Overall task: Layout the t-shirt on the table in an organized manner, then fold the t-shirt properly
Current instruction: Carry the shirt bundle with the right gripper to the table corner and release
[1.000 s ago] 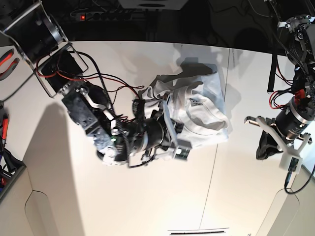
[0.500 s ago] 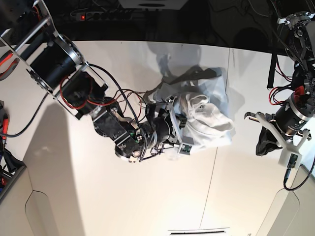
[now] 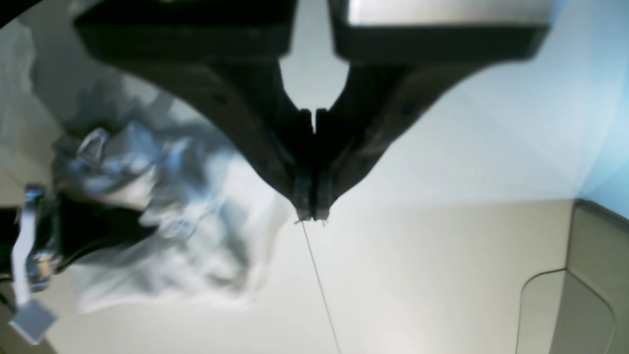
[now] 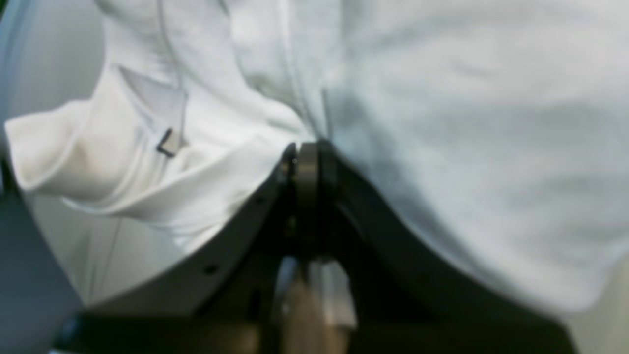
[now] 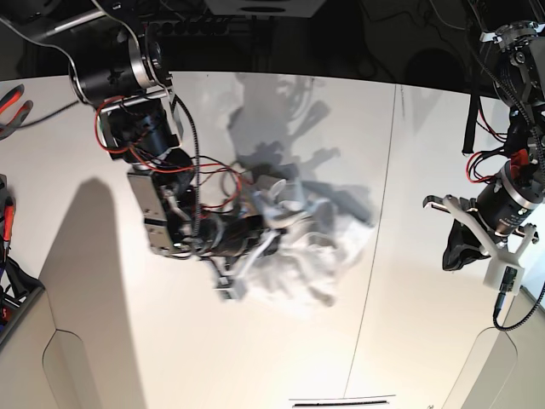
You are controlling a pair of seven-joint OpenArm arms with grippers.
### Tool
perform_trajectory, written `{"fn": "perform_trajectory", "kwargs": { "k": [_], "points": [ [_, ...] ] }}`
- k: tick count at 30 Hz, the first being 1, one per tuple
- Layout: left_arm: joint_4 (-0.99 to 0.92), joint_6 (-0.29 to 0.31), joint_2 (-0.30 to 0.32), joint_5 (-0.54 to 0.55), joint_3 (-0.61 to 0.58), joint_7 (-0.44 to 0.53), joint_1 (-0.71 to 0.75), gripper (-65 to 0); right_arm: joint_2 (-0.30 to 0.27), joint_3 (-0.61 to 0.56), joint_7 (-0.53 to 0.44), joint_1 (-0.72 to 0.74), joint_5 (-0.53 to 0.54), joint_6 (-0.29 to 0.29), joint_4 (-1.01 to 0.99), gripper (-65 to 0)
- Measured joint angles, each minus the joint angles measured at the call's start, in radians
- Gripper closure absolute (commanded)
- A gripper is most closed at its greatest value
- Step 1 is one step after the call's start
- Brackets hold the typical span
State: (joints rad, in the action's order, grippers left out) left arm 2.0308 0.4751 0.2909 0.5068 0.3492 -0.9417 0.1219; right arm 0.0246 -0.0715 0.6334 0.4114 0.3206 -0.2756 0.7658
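The white t-shirt (image 5: 302, 251) is bunched and blurred in the middle of the table (image 5: 409, 341), held by my right gripper (image 5: 262, 232). In the right wrist view my right gripper (image 4: 307, 153) is shut on a fold of the t-shirt (image 4: 442, 147), and a small neck label (image 4: 169, 142) shows to the left. My left gripper (image 5: 454, 251) hovers to the right of the shirt, apart from it. In the left wrist view my left gripper (image 3: 311, 214) is shut with nothing in it, above the table's dark seam (image 3: 319, 285), with the t-shirt (image 3: 172, 231) off to the left.
The right arm's body and red and black cables (image 5: 162, 183) stretch from the back left toward the shirt. Red-handled tools (image 5: 10, 106) lie at the far left edge. Rounded grey cutouts (image 5: 85, 371) mark the table's front corners. A dark background runs behind the far edge.
My right arm has swung left and down, pulling the t-shirt off its flat spot into a crumpled bunch. The left arm has stayed where it was.
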Motion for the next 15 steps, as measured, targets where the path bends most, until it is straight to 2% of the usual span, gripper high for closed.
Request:
{"fn": "perform_trajectory", "kwargs": {
  "k": [3, 6, 11, 15],
  "points": [
    [0.000, 0.000, 0.000, 0.024, -0.002, 0.000, -0.002, 0.0, -0.013, 0.198, 0.006, -0.060, 0.000, 0.063, 0.077, 0.0],
    [0.000, 0.000, 0.000, 0.033, -0.001, 0.000, -0.002, 0.0, 0.000, 0.371, -0.003, -0.125, 0.004, 0.164, 0.170, 0.0],
    [0.000, 0.000, 0.000, 0.072, -0.001, 0.000, -0.003, 0.0, 0.032, 0.589, -0.020, -0.223, 0.022, 0.179, 0.308, 0.0],
    [0.000, 0.004, 0.000, 0.114, -0.001, 0.000, -0.002, 0.0, 0.031, 0.670, -0.016, -0.285, 0.015, 0.204, 0.400, 0.0]
  ]
}}
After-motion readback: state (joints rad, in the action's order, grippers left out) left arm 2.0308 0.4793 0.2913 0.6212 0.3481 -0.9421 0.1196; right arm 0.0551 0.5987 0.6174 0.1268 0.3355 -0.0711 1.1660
